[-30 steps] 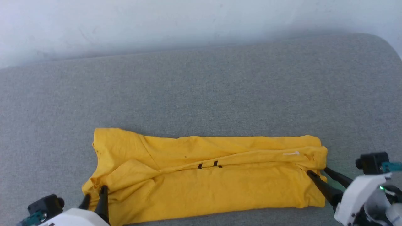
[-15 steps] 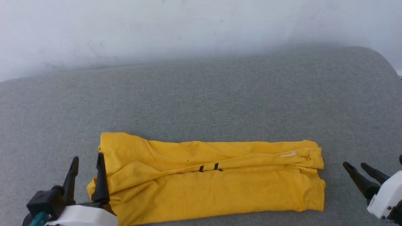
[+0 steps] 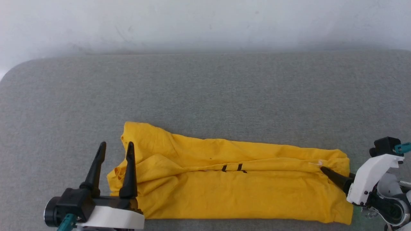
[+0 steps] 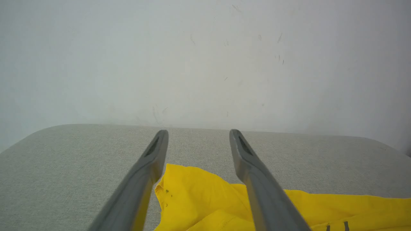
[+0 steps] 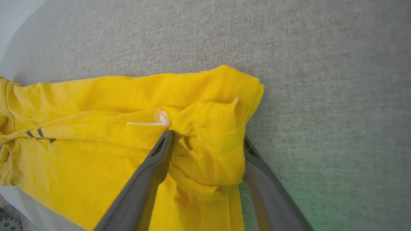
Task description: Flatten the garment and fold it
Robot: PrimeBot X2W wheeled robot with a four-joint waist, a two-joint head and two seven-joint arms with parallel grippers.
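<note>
The garment [image 3: 224, 192], a bright yellow T-shirt, lies as a long folded strip across the near part of the grey surface, with two short black marks along its middle seam. My left gripper [image 3: 116, 147] stands open at its left end with nothing between the fingers. In the left wrist view the garment [image 4: 192, 195] lies below the fingers. My right gripper [image 3: 335, 171] is open at the right end. In the right wrist view one finger [image 5: 160, 157] rests on the garment [image 5: 80, 96], the other lies past its edge, and bunched cloth sits between.
The grey padded surface [image 3: 205, 89] stretches wide beyond the garment. A white wall [image 3: 205, 22] runs along its far edge. The surface's far left corner [image 3: 19, 67] is rounded.
The head view has shifted. My left gripper opened and came off the garment's left end. My right gripper drew back from the right end, then returned to straddle it.
</note>
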